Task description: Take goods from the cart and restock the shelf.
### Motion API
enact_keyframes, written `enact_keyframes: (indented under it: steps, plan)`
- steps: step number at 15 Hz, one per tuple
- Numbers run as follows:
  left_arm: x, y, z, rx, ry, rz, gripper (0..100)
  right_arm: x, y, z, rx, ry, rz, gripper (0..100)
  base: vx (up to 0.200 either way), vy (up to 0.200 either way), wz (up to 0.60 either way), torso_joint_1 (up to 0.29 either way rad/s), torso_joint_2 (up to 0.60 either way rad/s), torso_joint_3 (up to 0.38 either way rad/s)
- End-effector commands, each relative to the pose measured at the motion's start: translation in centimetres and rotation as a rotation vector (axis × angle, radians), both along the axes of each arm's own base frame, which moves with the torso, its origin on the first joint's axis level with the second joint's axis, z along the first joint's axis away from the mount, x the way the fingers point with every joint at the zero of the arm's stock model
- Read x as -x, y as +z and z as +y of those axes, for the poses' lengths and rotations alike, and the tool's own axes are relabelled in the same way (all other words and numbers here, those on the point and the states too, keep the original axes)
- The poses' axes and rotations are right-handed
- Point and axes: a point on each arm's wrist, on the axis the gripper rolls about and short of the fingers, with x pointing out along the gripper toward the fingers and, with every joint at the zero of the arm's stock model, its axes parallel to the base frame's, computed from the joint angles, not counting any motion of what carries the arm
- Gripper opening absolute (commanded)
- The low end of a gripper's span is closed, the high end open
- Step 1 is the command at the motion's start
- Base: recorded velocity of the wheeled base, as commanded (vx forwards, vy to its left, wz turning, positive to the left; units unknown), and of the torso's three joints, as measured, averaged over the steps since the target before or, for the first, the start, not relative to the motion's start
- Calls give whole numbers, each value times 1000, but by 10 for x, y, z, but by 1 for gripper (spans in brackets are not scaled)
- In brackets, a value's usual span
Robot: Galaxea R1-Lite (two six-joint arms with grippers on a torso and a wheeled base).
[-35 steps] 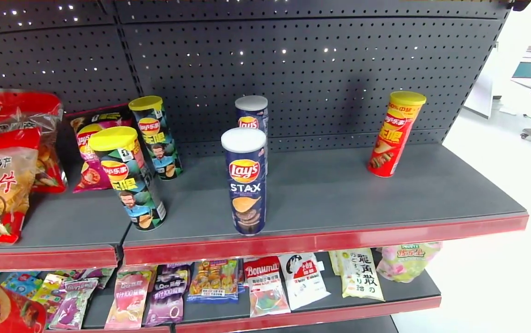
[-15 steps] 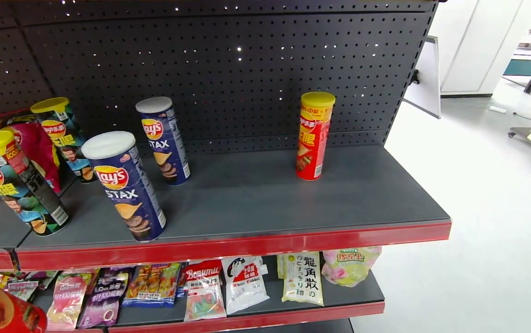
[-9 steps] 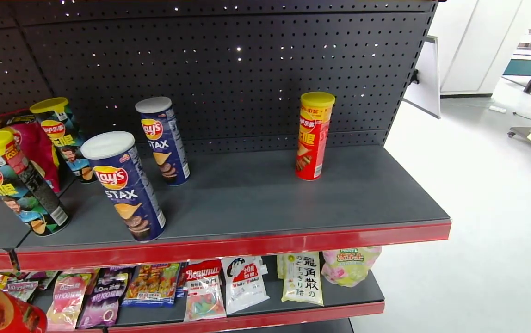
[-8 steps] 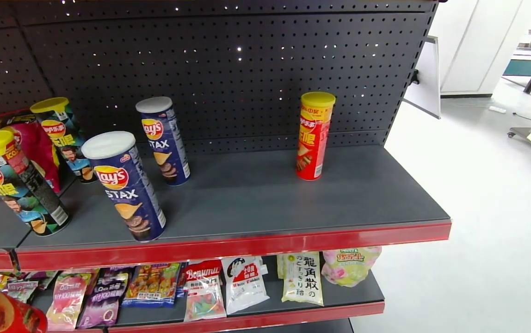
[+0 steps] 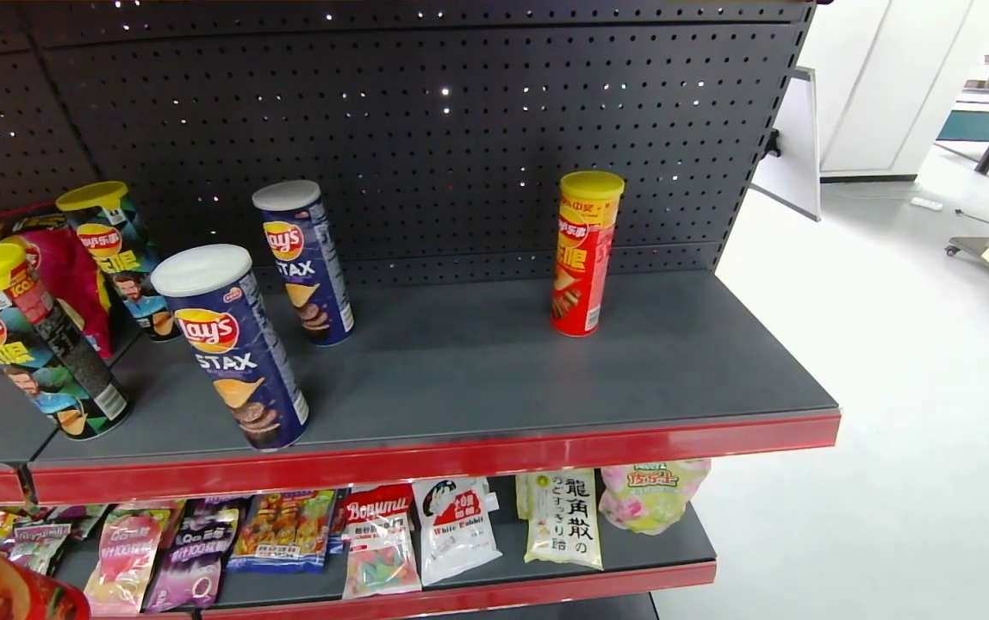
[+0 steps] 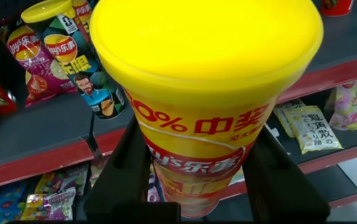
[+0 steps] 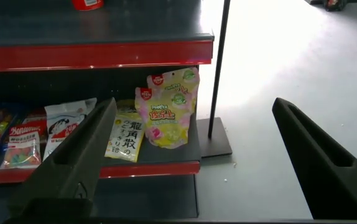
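Restocking looks partway done, by my reading. My left fingers (image 6: pixel 119 180) are clamped on a red can (image 6: pixel 206 93) with a yellow lid, one finger on each side of its body, and the can stands upright between them. The shelf (image 5: pixel 477 370) lies ahead of those fingers and, going by the head view, higher than the can they carry, so this can is not yet placed. Already on the shelf are a matching can (image 5: pixel 585 254), upright near the back panel and well off to the right of the left fingers, two blue cans (image 5: pixel 232 344), and two dark cans (image 5: pixel 25 336) closest to the left fingers. Bare board lies around the matching can, which I judge the likely spot. My right fingers (image 7: pixel 73 168) are spread wide with nothing between them, and pouches (image 7: pixel 166 106) on the lower shelf lie ahead of them. What remains is lifting the can over the red lip and setting it down; how many goods follow, I cannot tell.
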Motion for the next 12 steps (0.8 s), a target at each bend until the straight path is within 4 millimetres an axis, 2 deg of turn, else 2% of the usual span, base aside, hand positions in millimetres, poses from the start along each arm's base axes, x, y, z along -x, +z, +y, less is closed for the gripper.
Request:
enact_keyframes:
  steps: [1, 7, 10, 11, 12]
  plan:
    - [-1, -2, -1, 2, -20, 13, 0, 0, 0, 0, 1, 0, 0, 100, 200, 0, 0, -7, -2, 7]
    - [2, -6, -1, -17, -85, -3, 0, 0, 1, 0, 53, 20, -6, 100, 0, 0, 0, 0, 0, 0]
    - [6, 7, -2, 43, -166, -35, 0, 2, 7, 2, 72, 93, -35, 100, 0, 0, 0, 0, 0, 0]
    - [8, 13, -3, 87, -199, -37, 0, 0, 49, 3, 67, 115, -54, 100, 0, 0, 0, 0, 0, 0]
    - [9, 19, -4, 145, -236, -18, 0, -30, 133, 3, -29, 126, -18, 100, 0, 0, 0, 0, 0, 0]
